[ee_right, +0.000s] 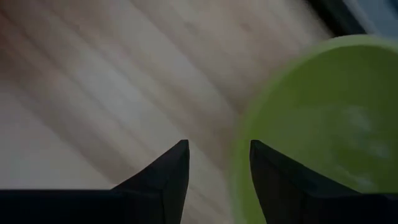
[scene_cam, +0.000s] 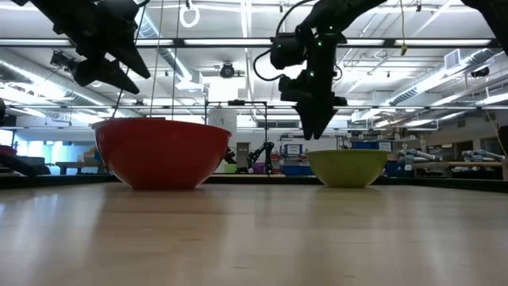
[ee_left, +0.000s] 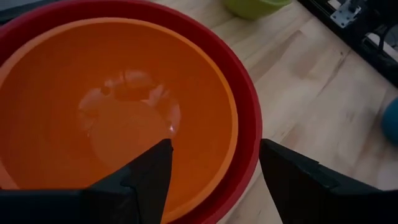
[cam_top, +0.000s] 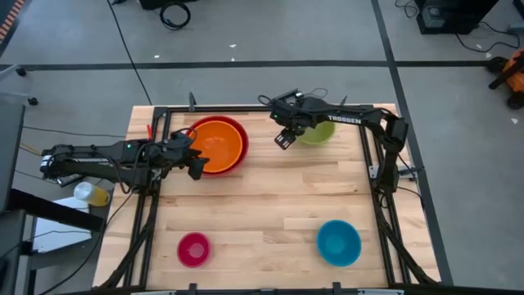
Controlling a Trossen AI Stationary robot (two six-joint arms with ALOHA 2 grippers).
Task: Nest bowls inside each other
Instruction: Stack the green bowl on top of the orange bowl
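Observation:
An orange bowl (cam_top: 217,143) sits nested in the red bowl (cam_top: 240,156) at the table's far left; it fills my left wrist view (ee_left: 124,106). My left gripper (cam_top: 196,168) (ee_left: 214,174) hangs open above the near rim of that pair, touching nothing. The green bowl (cam_top: 318,133) (scene_cam: 348,167) stands on its base at the far right. My right gripper (cam_top: 283,141) (scene_cam: 313,131) points down, open, just above and beside the green bowl's left rim (ee_right: 249,118), clear of it. The blue bowl (cam_top: 338,242) and magenta-pink bowl (cam_top: 193,248) stand near the front edge.
A black frame (cam_top: 160,123) runs along the table's far, left and right sides. Bare wood (cam_top: 270,197) lies between the far bowls and the near ones. A yellow and white object (cam_top: 90,193) lies off the table's left edge.

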